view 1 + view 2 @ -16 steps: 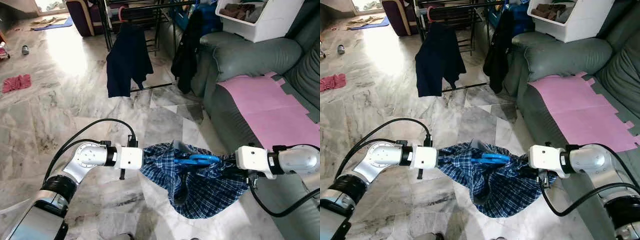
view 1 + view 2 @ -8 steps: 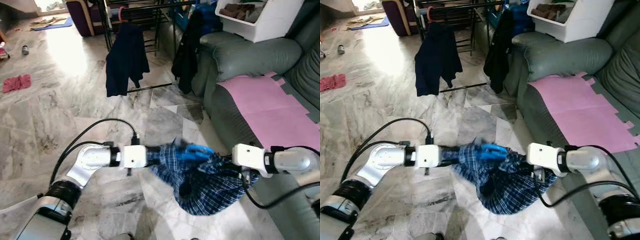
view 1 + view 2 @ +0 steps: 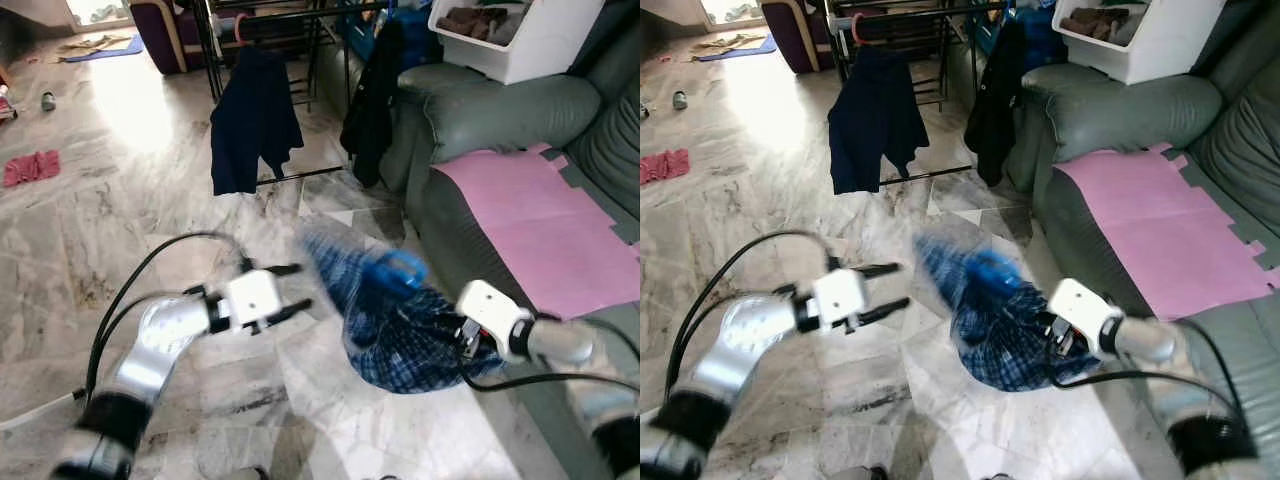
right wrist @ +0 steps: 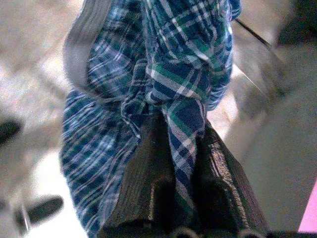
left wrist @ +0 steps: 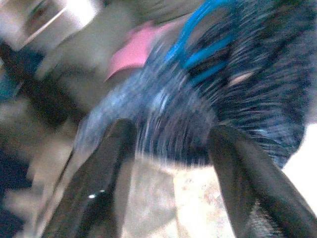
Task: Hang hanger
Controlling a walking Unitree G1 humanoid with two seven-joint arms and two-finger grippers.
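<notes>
the blue plaid shirt [image 3: 400, 330] hangs bunched in the air over the marble floor [image 3: 120, 200], just left of the grey-green sofa [image 3: 500, 130], with the blue hanger [image 3: 398, 268] showing at its top; both are smeared by motion blur, so how the hanger sits in the cloth cannot be told. the right gripper [image 4: 173, 163] is at the shirt's right side, near the sofa's front edge, its two black fingers [image 4: 143, 183] pressed together on a twisted fold of the plaid cloth, which is pinched between them and runs up into the rest of the garment. the left gripper [image 3: 285, 290] is out to the left of the shirt and apart from it, its fingers spread with nothing between them; in the left wrist view the two fingers [image 5: 99, 183] stand wide with the blurred shirt and the hanger's blue loops beyond them. a black cable [image 3: 150, 270] arcs over the left arm. farther off, a dark navy garment [image 3: 255, 115] hangs on a pink hanger [image 3: 240, 25] from a black clothes rack [image 3: 300, 30], and a black garment [image 3: 372, 105] hangs to its right beside the sofa arm. a pink mat [image 3: 540, 225] lies on the sofa seat, a white bin [image 3: 520, 40] sits on the sofa's far arm, and a red cloth [image 3: 30, 167] lies on the floor at the far left
</notes>
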